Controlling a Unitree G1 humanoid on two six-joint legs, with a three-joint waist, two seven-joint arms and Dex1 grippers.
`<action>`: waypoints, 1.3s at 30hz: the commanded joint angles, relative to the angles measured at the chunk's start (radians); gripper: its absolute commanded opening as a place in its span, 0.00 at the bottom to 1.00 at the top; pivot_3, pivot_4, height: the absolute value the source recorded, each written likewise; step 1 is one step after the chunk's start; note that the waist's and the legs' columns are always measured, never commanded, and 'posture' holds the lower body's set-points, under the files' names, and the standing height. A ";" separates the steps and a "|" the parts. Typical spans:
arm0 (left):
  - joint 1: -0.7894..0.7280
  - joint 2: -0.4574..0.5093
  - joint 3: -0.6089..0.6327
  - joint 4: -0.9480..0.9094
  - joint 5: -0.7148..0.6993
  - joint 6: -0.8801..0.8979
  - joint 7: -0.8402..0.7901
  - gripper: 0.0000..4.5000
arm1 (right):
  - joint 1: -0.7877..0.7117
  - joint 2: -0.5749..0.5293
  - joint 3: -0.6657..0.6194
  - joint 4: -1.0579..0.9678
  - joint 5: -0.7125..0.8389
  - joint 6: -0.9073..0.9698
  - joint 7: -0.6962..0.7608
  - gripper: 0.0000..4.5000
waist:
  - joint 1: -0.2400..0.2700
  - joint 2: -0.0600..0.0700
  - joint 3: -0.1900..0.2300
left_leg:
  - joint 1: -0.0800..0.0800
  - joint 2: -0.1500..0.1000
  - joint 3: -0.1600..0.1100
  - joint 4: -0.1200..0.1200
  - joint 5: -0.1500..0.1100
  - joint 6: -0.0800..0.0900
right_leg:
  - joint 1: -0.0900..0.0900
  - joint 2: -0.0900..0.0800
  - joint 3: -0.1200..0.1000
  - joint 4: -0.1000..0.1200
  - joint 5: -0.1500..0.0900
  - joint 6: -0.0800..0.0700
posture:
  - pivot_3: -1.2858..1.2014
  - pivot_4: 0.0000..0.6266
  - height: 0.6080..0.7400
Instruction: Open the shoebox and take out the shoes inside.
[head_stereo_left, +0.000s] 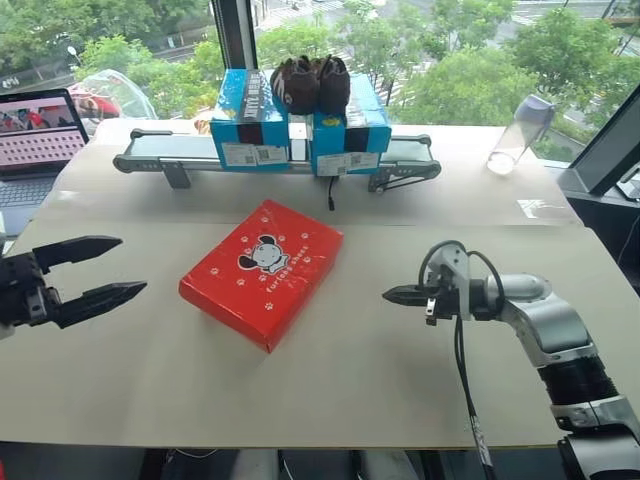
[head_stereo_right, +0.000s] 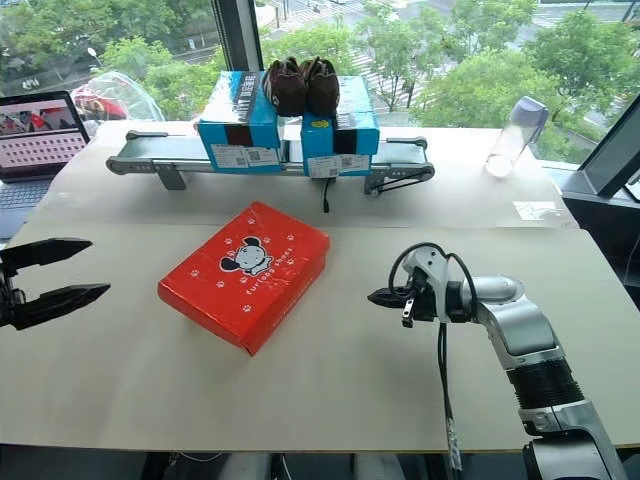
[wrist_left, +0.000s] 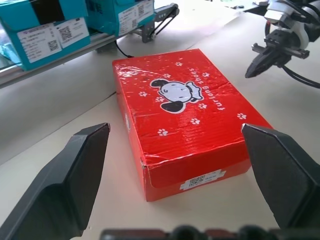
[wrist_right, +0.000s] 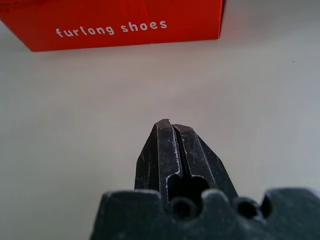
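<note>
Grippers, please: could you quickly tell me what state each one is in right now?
Left gripper: open, empty, beside the closed flat red cardboard shoebox.
Right gripper: shut, empty, short of the box.

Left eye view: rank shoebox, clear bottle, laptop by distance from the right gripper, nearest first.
From the right gripper, shut:
1. shoebox, closed, on the table toward the robot's left of it.
2. clear bottle, at the table's far edge, on the robot's right.
3. laptop, at the far left corner.
</note>
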 joint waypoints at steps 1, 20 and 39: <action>-0.030 0.031 0.016 0.013 -0.006 0.009 0.000 1.00 | -0.015 -0.008 -0.023 -0.049 0.023 0.019 -0.002 0.01 | 0.000 0.000 0.000 | 0.000 0.000 0.000 0.000 0.000 0.000 | 0.000 0.000 0.000 0.000 0.000 0.000 | 0.52 0.24 1.00; -0.015 0.061 0.039 -0.029 0.014 0.008 -0.036 1.00 | -0.147 0.170 0.144 0.124 -0.114 -0.123 -0.013 0.01 | -0.004 0.000 0.000 | 0.000 0.000 0.000 0.001 0.000 0.000 | 0.000 0.000 0.000 0.001 0.000 -0.001 | 0.52 0.24 1.00; 0.054 0.012 0.103 -0.121 -0.002 0.067 0.004 1.00 | -0.332 0.329 0.130 0.263 -0.118 -0.174 0.012 0.01 | -0.005 0.000 0.000 | 0.002 0.000 0.000 0.001 0.001 -0.001 | -0.002 0.000 0.000 0.009 0.001 -0.001 | 0.52 0.24 1.00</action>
